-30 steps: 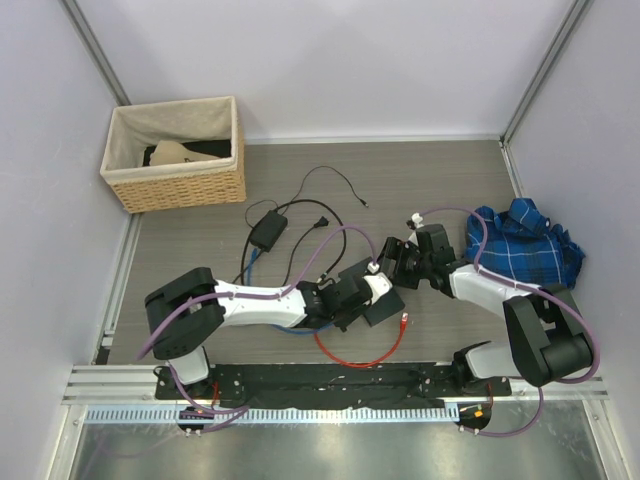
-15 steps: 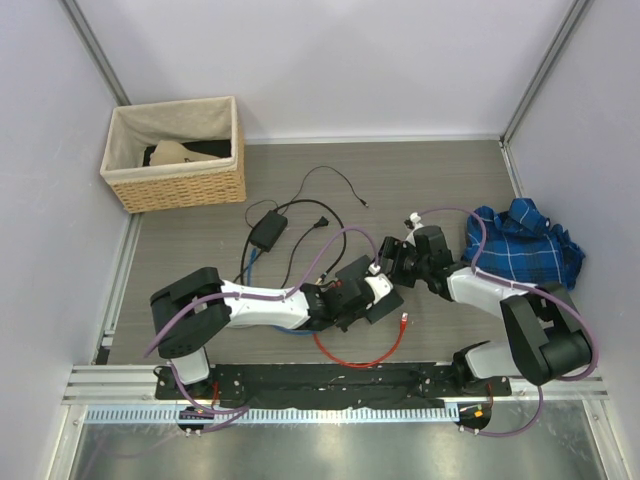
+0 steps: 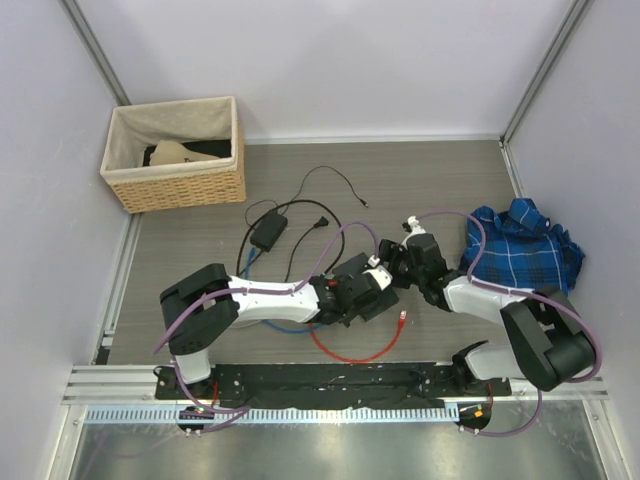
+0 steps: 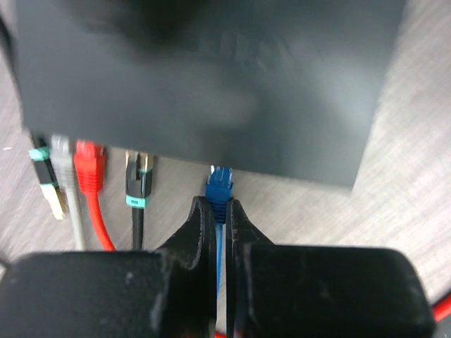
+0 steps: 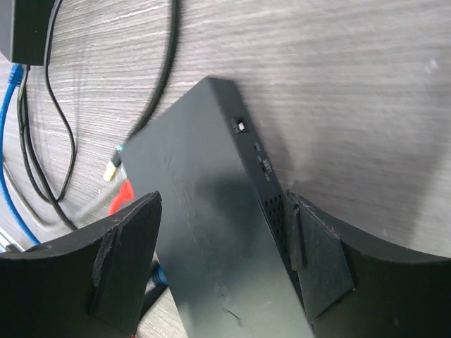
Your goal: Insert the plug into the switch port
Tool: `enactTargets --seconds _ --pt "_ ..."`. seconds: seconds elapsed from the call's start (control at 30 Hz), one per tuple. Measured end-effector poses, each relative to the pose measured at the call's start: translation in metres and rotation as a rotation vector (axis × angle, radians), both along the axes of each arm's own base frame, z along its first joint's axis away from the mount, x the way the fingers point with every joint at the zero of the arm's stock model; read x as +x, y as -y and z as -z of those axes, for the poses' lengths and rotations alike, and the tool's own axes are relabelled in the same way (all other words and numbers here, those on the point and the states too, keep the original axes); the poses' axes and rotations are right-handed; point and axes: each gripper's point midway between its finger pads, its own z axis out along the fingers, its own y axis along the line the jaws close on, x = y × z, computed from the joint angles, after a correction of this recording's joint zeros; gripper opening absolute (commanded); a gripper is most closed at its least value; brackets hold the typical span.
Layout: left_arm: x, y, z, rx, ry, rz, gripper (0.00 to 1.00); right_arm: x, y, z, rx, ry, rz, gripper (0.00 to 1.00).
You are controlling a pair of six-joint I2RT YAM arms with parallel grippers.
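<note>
— Comparing with a second ago, what is seen to have changed?
— The left arm has been pushed further right and the right gripper (image 5: 222,204) brought slightly left, so the switch (image 3: 365,287) is now pressed closer between them, in the near half of the table.
— What is meant by that for the task?
— Insertion is judged to be under way. The blue plug (image 4: 219,184) is clamped in the tightly closed left gripper (image 4: 217,211), and its tip is set at the switch's near edge. Whether it is seated cannot be told.
— How is the switch kept in place?
— It appears to be clasped across its width by the right gripper's widely spread fingers (image 5: 127,260), one against each side.
— What is counted?
— One switch and two arms. Five plugs are seen along that edge: one blue, one red plug (image 4: 89,165), one grey plug (image 4: 62,151) and two dark plugs (image 4: 139,182) with teal collars. One loose red connector (image 3: 402,319) is left just right of the switch. One basket (image 3: 175,180), one power brick (image 3: 267,232) and one checked cloth (image 3: 520,245) are also counted.
</note>
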Motion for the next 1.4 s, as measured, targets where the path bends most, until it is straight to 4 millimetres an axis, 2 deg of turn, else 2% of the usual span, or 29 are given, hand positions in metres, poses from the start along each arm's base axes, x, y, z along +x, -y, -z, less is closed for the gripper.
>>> enactTargets --seconds 0.17,0.33,0.53,0.7,1.03,1.2,1.23,1.4 --pt "0.015 -0.010 -0.002 0.005 0.033 -0.101 0.00 -0.012 0.007 0.000 -0.001 -0.020 0.039 0.77" --pt "0.024 -0.015 -0.002 0.001 0.045 -0.142 0.00 -0.014 0.007 0.001 0.004 -0.038 0.052 0.76" --pt "0.025 -0.014 0.000 -0.004 0.049 -0.055 0.00 -0.010 0.004 0.002 0.011 -0.039 0.056 0.77" --pt "0.023 -0.013 0.000 -0.025 0.037 0.012 0.00 0.002 -0.003 0.000 0.011 -0.022 0.053 0.77" --pt "0.027 -0.018 -0.001 -0.039 0.061 -0.057 0.00 0.008 -0.010 0.000 -0.024 0.014 0.067 0.76" --pt "0.017 -0.028 0.000 -0.082 0.042 -0.059 0.12 -0.007 -0.013 0.000 -0.038 -0.020 0.042 0.76" --pt "0.013 -0.030 0.000 -0.091 0.032 -0.053 0.19 -0.012 -0.014 0.001 -0.041 -0.031 0.035 0.77" --pt "0.002 -0.034 -0.001 -0.134 -0.003 -0.027 0.36 -0.026 -0.018 0.002 -0.059 -0.078 0.010 0.77"
